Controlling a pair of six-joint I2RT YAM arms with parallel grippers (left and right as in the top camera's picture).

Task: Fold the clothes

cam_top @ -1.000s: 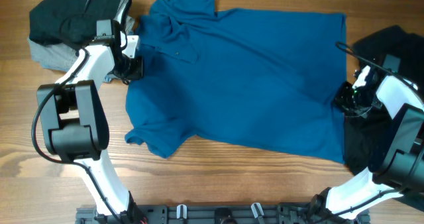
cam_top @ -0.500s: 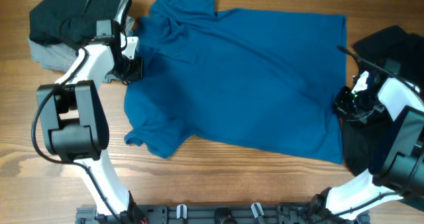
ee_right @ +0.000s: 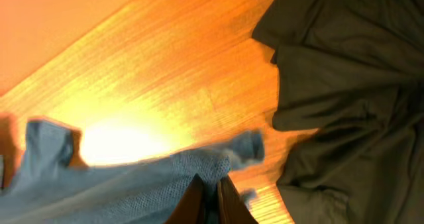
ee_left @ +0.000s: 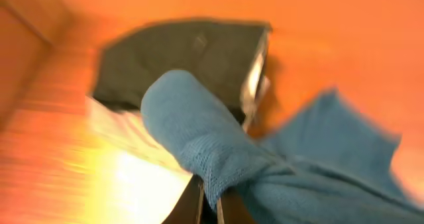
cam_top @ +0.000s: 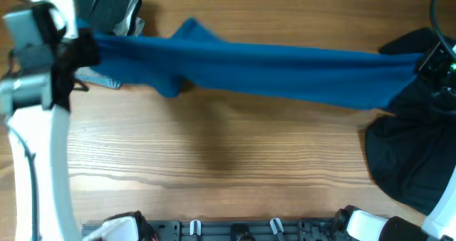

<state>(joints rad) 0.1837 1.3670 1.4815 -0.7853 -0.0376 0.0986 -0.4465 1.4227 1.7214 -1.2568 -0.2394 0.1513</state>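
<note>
The deep-blue shirt [cam_top: 271,66] hangs lifted off the table, stretched in a long band between both arms. My left gripper [cam_top: 89,50] is shut on its left end; in the left wrist view the blue fabric [ee_left: 218,158] bunches over the closed fingers [ee_left: 209,207]. My right gripper [cam_top: 422,61] is shut on its right end; the fingers [ee_right: 211,201] pinch blue cloth [ee_right: 132,184]. A loose black garment [cam_top: 413,152] lies at the right, also in the right wrist view [ee_right: 351,98]. Folded black [cam_top: 107,2] and pale grey pieces sit at the back left.
The folded stack shows in the left wrist view as a dark piece [ee_left: 179,58] on a pale one. The wooden table [cam_top: 228,170] lies under the lifted shirt. A rail with clips [cam_top: 235,230] runs along the front edge.
The shirt lay flat a second ago; both grippers have lifted it off the table and pulled it taut between them. Both arms have risen toward the camera.
</note>
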